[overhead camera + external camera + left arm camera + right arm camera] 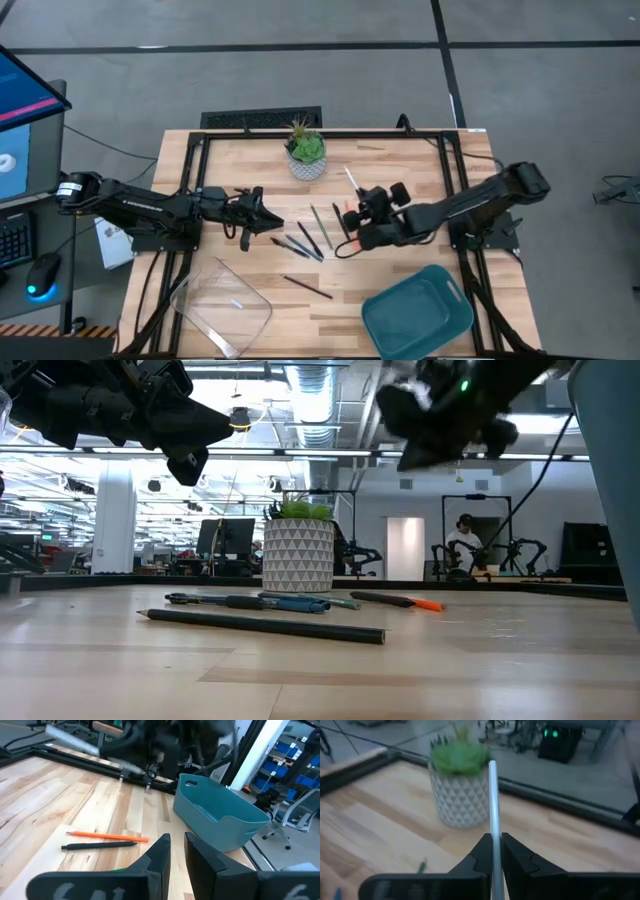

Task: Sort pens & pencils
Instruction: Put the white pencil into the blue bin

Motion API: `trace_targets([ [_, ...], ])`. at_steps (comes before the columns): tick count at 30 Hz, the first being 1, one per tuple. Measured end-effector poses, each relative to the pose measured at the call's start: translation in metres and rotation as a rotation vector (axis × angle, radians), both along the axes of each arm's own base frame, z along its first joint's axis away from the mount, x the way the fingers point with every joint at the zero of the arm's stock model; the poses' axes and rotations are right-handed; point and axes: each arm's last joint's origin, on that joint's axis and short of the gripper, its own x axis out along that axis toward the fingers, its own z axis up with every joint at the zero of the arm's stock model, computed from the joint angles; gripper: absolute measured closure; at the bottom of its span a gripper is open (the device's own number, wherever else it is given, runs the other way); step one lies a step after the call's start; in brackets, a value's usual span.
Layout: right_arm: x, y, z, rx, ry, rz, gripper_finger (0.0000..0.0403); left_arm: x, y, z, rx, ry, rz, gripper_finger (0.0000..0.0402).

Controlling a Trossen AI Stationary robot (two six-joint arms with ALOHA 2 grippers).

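On the left of the counter (400,200) my left gripper (268,222) hangs in the air, fingers a narrow slit apart and holding nothing. The clear tray (222,303) lies near and below it. Just right of that gripper, the loose pens and pencils (305,240) lie flat mid-counter in a fan, thin smooth sticks, their long axes mostly running near to far; one dark pencil (306,286) lies apart, nearer me. Further right, my right gripper (352,213) is clamped on a white pen (493,795), slim and glossy, pointing toward the potted plant (306,150). The teal bin (418,312) sits near-right of it, so I judge the right arm closer for the drop.
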Motion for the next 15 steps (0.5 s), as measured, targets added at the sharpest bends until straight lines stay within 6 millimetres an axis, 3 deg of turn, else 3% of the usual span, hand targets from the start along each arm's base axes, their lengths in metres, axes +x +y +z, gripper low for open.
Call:
trace_targets([
  [7, -0.018, -0.002, 0.036, -0.030, -0.036, 0.059, 0.0353, 0.000, 0.000, 0.000, 0.000, 0.000, 0.000, 0.0356],
  [15, -0.019, 0.004, 0.037, 0.014, -0.020, 0.131, 0.0355, 0.000, 0.000, 0.000, 0.000, -0.001, 0.000, 0.0356],
])
